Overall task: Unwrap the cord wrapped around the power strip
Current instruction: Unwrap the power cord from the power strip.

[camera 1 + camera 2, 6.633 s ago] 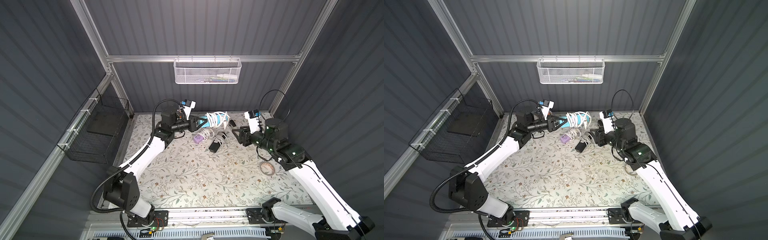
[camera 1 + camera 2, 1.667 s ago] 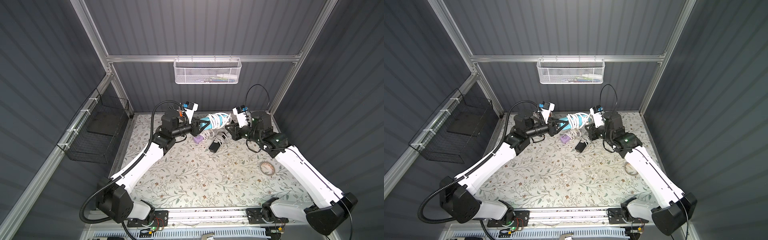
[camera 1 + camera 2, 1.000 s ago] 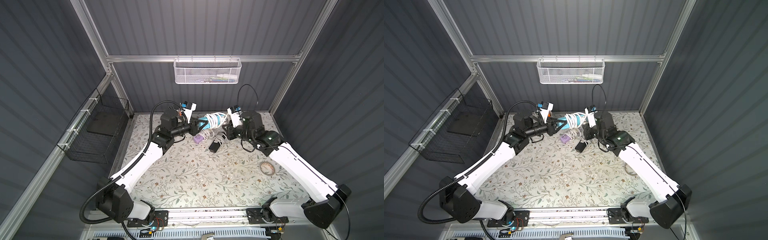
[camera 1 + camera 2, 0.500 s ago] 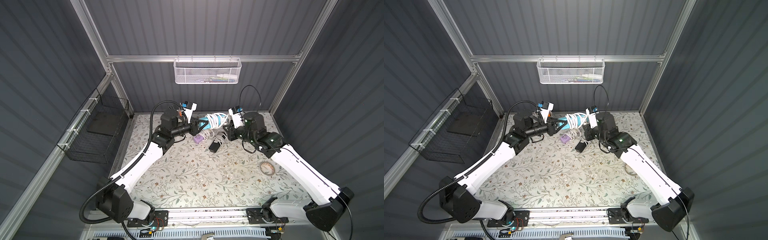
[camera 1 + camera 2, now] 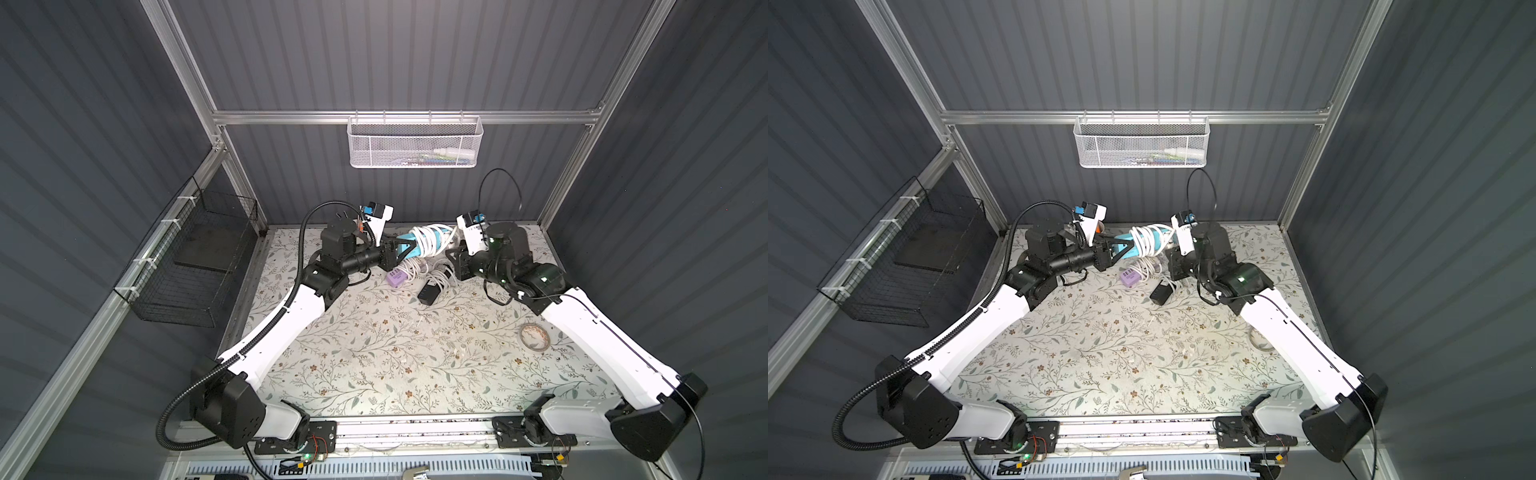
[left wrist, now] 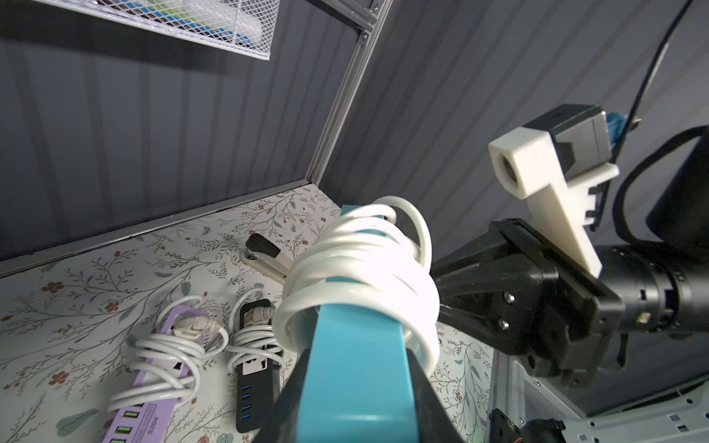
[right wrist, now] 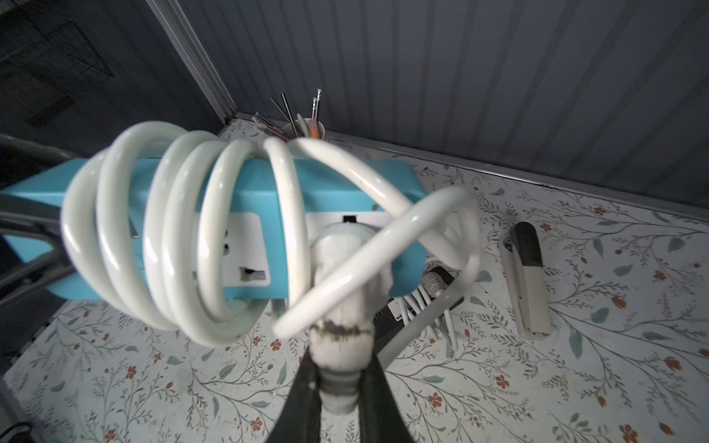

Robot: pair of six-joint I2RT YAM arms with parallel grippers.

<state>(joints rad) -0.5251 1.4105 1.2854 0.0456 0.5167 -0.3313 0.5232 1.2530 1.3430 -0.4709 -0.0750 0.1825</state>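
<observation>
The right gripper (image 7: 339, 368), earlier well out to the side of the teal power strip (image 5: 405, 245), has moved in to the strip's free end. It now pinches the white plug (image 7: 333, 249) of the cord (image 7: 184, 230) there. The right arm has folded in toward the strip, hiding the stapler (image 7: 525, 276) beyond that end in both top views.

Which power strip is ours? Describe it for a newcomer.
Below the white mesh basket on the back wall, at the floral mat's far edge, are three cord-wrapped strips. Ours is the blue power strip, held off the mat by the left gripper; the purple strip and black strip lie flat.
</observation>
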